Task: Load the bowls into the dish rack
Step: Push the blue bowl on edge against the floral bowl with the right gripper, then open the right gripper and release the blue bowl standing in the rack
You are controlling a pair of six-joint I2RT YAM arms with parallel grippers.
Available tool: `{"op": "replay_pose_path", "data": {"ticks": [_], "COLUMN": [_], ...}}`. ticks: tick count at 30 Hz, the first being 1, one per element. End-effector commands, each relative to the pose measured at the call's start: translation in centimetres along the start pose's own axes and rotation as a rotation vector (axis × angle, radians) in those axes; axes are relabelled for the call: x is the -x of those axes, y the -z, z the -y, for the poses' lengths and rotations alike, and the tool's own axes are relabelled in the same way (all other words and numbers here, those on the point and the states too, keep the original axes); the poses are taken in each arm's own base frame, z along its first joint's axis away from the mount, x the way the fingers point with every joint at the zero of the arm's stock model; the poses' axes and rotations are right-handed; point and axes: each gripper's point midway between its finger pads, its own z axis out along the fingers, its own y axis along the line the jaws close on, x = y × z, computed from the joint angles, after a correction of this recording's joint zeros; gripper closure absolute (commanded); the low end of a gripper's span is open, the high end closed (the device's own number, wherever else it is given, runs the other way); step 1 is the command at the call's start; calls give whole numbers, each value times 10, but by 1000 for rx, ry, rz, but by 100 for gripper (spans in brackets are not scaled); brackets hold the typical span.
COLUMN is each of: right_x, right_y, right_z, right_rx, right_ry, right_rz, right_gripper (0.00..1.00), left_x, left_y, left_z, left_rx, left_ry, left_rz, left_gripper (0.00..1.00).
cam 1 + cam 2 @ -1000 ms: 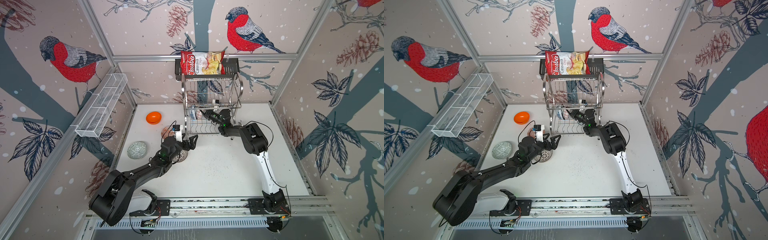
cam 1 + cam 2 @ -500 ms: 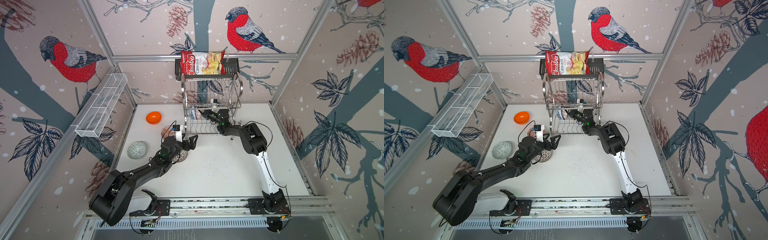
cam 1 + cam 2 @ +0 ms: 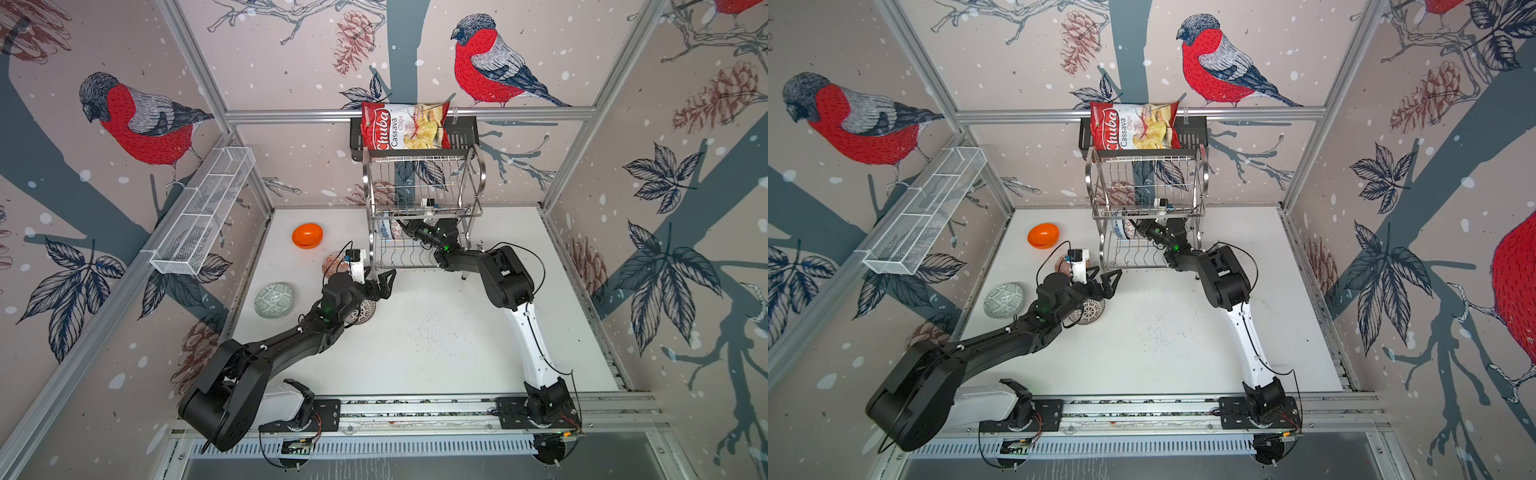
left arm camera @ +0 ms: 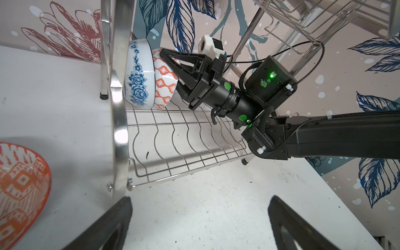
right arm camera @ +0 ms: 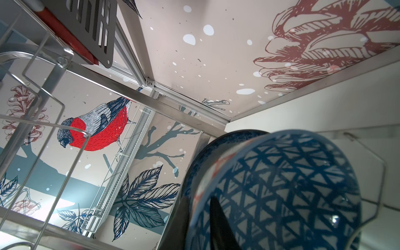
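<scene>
Two bowls racked, four on the table

Closest in, the left gripper (image 3: 381, 283) hangs empty with its jaws wide apart, its wrist over the black-dotted white bowl (image 3: 362, 312). The grey-green patterned bowl (image 3: 273, 300) sits off to the left, with the red-white patterned bowl (image 3: 332, 262) and the plain glossy orange bowl (image 3: 307, 235) further back, all on the white table (image 3: 436, 340). Behind them, the shiny steel-wire two-tier dish rack (image 3: 478, 183) has the blue-floral white bowl (image 4: 139, 73) on edge at the left end of its lower tier, and the blue-triangle bowl (image 5: 281, 184) leans right against it. The right gripper (image 4: 167, 58) has one finger inside that one, but I can't tell if it's actually pinching
</scene>
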Motion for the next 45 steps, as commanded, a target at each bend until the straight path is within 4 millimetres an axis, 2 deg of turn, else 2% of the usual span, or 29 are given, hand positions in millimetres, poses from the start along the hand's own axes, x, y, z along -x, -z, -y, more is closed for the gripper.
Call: {"op": "replay_pose_path", "data": {"ticks": [1, 8, 23, 34, 45], "right_x": [-1, -3, -3, -1, -14], "right_y": [-1, 0, 4, 13, 36], "right_z": [-12, -16, -16, -31, -52], "right_rx": [21, 31, 29, 44, 57], "right_ry": [34, 48, 45, 54, 60], "right_rz": [-17, -24, -16, 0, 21], "right_gripper": [79, 74, 73, 70, 63], "left_x": [7, 6, 6, 6, 6], "left_y": [0, 0, 0, 0, 0], "left_z": [2, 1, 0, 1, -4], "left_rx": [-4, -4, 0, -3, 31], "left_ry": [-15, -16, -16, -16, -8], "left_rz": [21, 20, 17, 19, 14], "left_gripper": [2, 2, 2, 2, 2]}}
